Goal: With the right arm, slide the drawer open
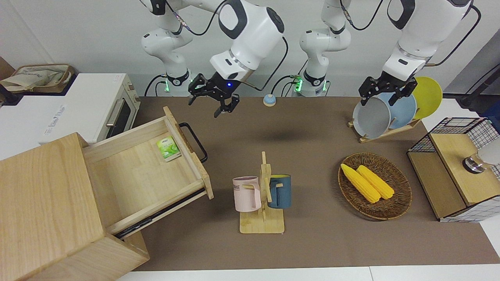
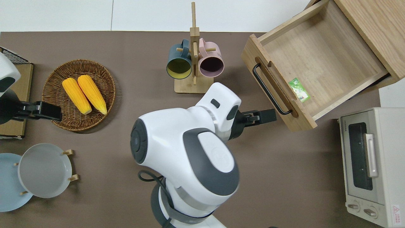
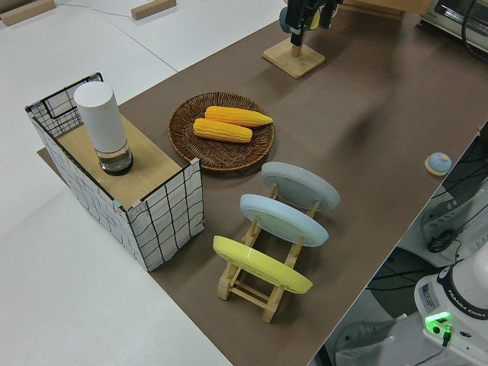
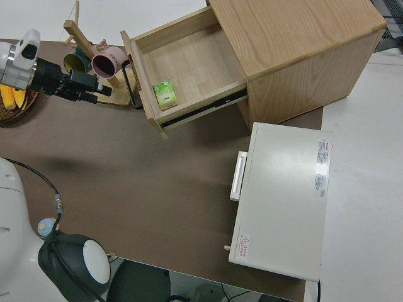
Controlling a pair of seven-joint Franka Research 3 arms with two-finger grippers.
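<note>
The drawer (image 1: 136, 175) stands pulled well out of the pale wooden cabinet (image 1: 43, 210). Its black bar handle (image 1: 194, 142) is free. A small green packet (image 1: 168, 148) lies inside the drawer, by its front panel. My right gripper (image 1: 213, 102) is open and empty, raised in the air. In the overhead view it (image 2: 267, 115) is over bare table just clear of the drawer front (image 2: 278, 91), close to the handle (image 2: 270, 90) without touching it. It also shows in the right side view (image 4: 88, 88). The left arm is parked, its gripper (image 1: 384, 93) open.
A mug rack (image 1: 262, 195) with a pink and a blue mug stands mid-table. A wicker basket of corn (image 1: 375, 185), a plate rack (image 1: 390, 113) and a wire-mesh box (image 1: 457, 168) lie toward the left arm's end. A white toaster oven (image 1: 97, 107) sits beside the cabinet.
</note>
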